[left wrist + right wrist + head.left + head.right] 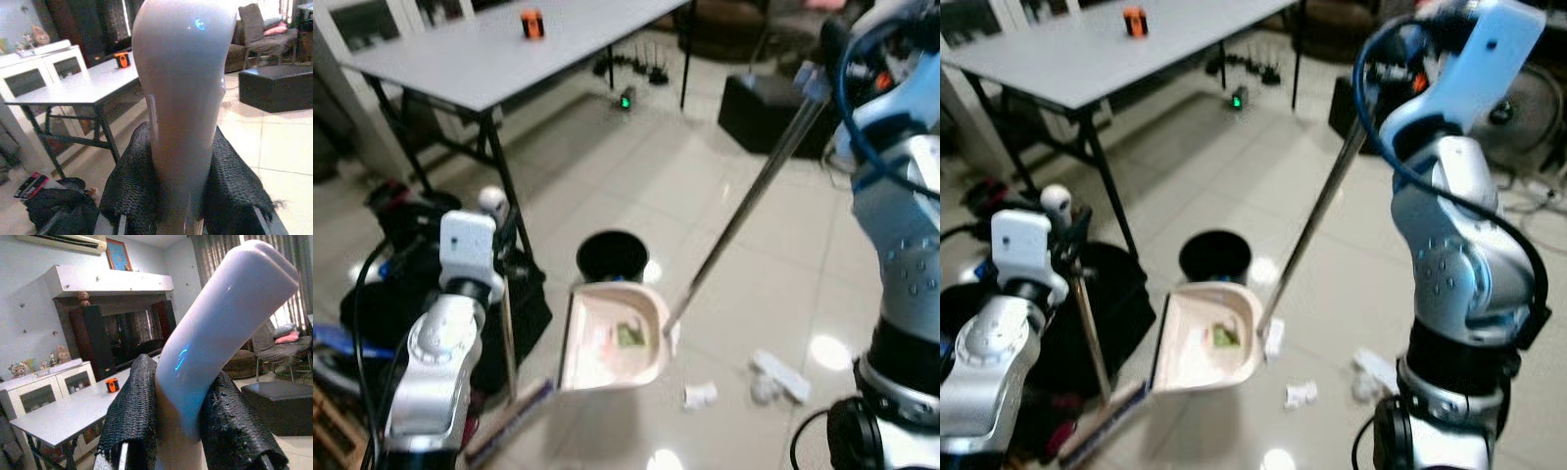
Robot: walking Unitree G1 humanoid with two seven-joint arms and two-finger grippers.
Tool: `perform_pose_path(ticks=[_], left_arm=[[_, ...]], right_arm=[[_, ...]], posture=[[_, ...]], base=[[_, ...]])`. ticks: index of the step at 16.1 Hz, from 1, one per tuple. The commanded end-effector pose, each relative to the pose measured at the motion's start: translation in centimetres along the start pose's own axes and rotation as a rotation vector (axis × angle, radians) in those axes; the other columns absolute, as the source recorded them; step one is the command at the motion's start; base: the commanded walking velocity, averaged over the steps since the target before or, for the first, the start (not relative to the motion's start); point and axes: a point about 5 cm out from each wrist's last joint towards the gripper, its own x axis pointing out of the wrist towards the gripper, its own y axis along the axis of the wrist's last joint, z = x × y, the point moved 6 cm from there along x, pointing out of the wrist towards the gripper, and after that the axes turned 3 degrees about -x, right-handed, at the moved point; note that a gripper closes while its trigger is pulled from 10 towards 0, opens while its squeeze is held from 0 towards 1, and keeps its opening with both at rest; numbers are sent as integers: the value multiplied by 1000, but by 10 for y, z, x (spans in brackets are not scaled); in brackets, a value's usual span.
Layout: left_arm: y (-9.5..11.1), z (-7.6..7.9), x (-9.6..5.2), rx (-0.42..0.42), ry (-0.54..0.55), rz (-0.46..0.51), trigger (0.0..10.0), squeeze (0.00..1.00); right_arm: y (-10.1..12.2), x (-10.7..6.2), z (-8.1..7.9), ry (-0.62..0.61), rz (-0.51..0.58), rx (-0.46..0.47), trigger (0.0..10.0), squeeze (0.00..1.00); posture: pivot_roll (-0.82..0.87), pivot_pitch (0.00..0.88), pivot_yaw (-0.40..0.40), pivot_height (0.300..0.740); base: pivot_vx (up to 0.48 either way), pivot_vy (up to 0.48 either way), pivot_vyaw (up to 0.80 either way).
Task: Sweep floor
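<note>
Pink dustpan [612,338] beside black bin [612,257]

Even indoor light, fairly bright, fills both eye views, and the glossy tiled floor [607,176] throws back round white glare spots, one beside the black bin [612,256]. Both eye views are soft with slight blur; the scraps of paper [700,395] lack sharp edges. In the wrist views the pale handle [183,98] sits too close and out of focus, carrying a small blue glint, while daylight glows through curtains [220,254] behind it.
</note>
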Motion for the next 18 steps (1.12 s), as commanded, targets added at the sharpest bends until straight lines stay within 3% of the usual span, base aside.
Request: perform_pose_path(ticks=[1, 8, 10, 12, 18], left_arm=[[14, 4, 0, 8, -2, 52, 10000, 0], [16, 23, 11, -1, -73, 60, 10000, 0], [17, 25, 12, -6, -80, 61, 10000, 0], [17, 26, 13, -6, -85, 63, 10000, 0], [15, 22, 9, -4, -76, 61, 10000, 0]], right_arm=[[16, 1, 7, -20, 65, -3, 10000, 0], [18, -1, 22, -83, 80, -19, 10000, 0], [20, -3, 24, -94, 87, -17, 10000, 0], [21, -4, 25, -99, 91, -25, 10000, 0], [24, -4, 25, -95, 101, -36, 10000, 0]], posture=[[11, 0, -5, 740], [-20, 2, 44, 740], [-20, 2, 44, 740], [-28, 3, 53, 740], [-25, 8, 47, 740]], base=[[311, 0, 0], [327, 0, 0], [352, 0, -800], [356, 0, -800], [396, 0, 0]])
